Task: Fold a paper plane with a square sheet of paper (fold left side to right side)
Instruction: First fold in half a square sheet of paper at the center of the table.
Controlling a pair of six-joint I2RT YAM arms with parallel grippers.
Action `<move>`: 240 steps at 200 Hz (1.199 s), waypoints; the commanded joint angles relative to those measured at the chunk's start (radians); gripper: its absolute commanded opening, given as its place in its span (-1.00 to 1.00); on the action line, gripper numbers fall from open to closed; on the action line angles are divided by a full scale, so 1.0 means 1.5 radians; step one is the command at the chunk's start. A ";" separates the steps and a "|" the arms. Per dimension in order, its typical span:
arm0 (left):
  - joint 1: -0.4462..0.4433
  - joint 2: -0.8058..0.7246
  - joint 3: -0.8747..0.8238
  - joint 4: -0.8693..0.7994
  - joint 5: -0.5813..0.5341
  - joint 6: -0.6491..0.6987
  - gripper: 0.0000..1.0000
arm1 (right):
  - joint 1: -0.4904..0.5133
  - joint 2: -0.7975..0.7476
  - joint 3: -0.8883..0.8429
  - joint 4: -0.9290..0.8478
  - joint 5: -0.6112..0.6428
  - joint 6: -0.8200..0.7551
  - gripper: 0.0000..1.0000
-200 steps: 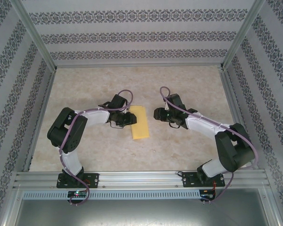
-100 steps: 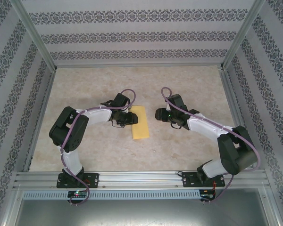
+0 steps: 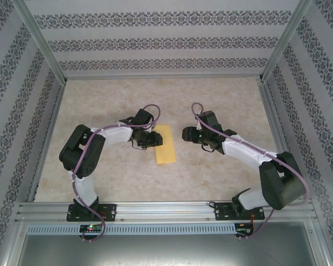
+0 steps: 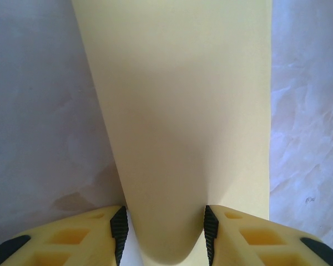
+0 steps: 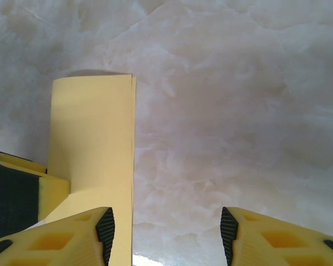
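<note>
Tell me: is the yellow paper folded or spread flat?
Folded. The yellow paper is a narrow strip, not a square; the right wrist view shows two layered edges along one side.

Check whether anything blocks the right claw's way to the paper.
Nothing visible does. Only bare table lies between the open right claw and the folded paper. The left claw is at the paper's opposite side, out of that path.

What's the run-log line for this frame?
paper: square sheet of paper folded narrow, on table | left claw: open, astride folded edge | right claw: open, over table beside paper
</note>
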 commanded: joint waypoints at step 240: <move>-0.035 0.073 0.025 -0.021 -0.022 0.021 -0.07 | -0.005 -0.027 -0.022 0.024 -0.023 0.004 0.64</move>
